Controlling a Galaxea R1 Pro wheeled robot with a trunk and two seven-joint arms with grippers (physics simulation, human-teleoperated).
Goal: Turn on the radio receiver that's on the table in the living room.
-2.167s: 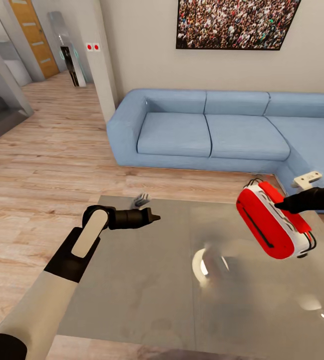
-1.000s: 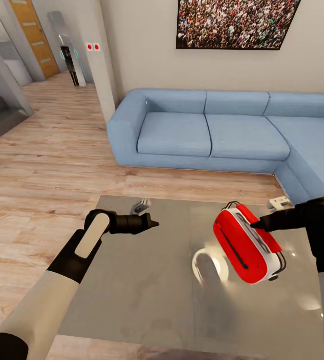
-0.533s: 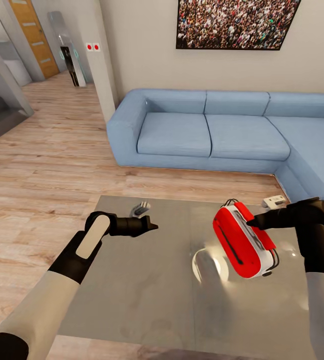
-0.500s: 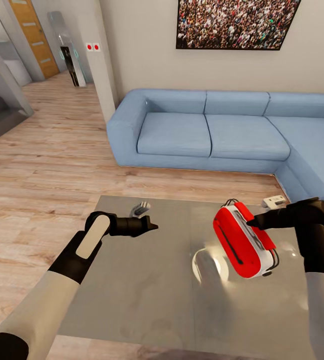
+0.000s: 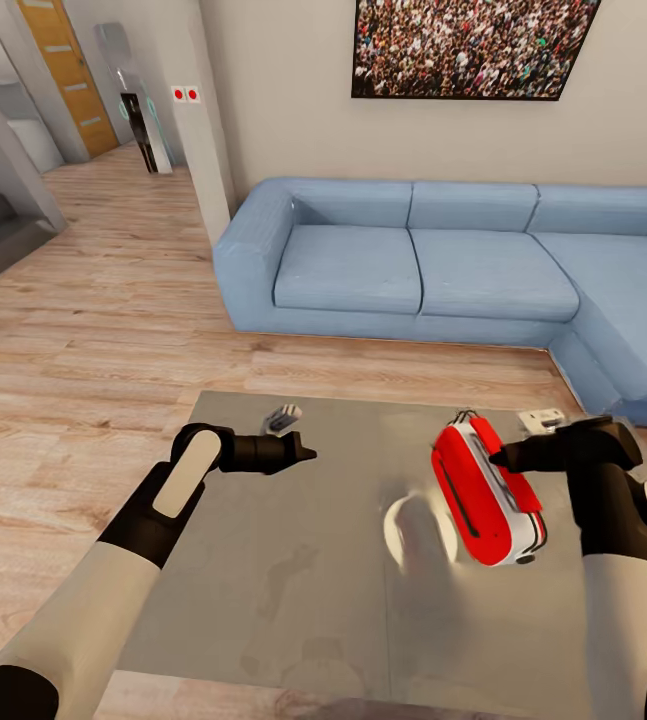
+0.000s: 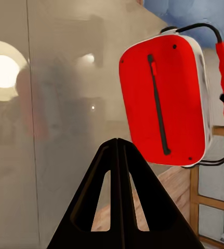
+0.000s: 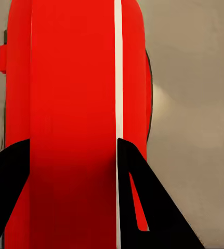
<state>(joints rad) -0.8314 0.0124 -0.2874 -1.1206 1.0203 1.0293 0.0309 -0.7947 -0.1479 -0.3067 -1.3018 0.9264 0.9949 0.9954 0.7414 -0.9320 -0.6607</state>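
The radio receiver (image 5: pixel 485 490) sits right of centre in the head view, held off the glossy grey desk (image 5: pixel 303 570) and tilted, its broad red face turned toward the frame's left. The right gripper (image 5: pixel 503 460) has its jaws clamped on the radio's carrying handle; in the right wrist view a dark finger (image 7: pixel 143 207) stands on either side of the red handle. The left gripper (image 5: pixel 303 455), left of centre over the desk, has its jaws pressed together and holds nothing; in the left wrist view its tips (image 6: pixel 118 150) meet at a point aimed toward the radio (image 6: pixel 163 98). A light-blue sofa (image 5: pixel 423 260) fills the upper right, on a wood plank floor (image 5: pixel 93 300).
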